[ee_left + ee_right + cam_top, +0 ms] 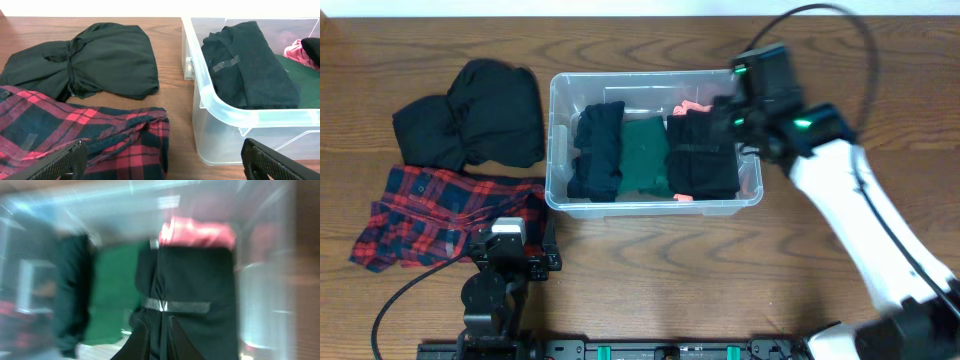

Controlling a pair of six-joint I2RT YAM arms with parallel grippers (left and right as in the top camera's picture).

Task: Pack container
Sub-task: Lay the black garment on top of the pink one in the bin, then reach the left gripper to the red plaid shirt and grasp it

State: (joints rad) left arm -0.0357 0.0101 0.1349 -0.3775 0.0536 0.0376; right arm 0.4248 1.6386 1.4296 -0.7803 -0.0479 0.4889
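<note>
Left gripper (163, 150) was wide open, empty, 7 o'clock off clear plastic rectangular bin (556, 150). Right gripper (159, 335) was over folded black garment (705, 160) inside, 3 o'clock; closure unreadable.

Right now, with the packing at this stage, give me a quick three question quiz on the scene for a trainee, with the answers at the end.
1. True or false: the red plaid shirt lies on the table, outside the container.
2. Multiple choice: what colour is the middle folded garment in the container? A green, B white, C yellow.
3. Short answer: which arm reaches over the container?

Key
1. True.
2. A.
3. The right arm.
</note>
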